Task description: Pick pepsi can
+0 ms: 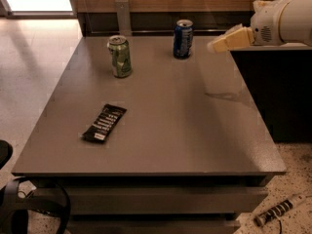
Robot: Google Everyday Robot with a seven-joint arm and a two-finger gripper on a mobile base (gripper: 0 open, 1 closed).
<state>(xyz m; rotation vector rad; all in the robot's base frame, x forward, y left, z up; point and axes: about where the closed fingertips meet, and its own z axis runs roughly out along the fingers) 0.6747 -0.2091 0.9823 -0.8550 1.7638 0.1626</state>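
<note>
Two fingers (233,39) right of pepsi can (183,39)

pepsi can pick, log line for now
stage: pre-grasp | gripper: airborne right of pepsi can, apart | pepsi can: upright on table

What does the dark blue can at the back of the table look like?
The dark blue aluminium drink can has a silver top and pale markings on its side. It stands upright near the far edge of the grey table, and only the tabletop touches it. The robot's cream gripper hovers in the air to its right, apart from it and not holding it.
</note>
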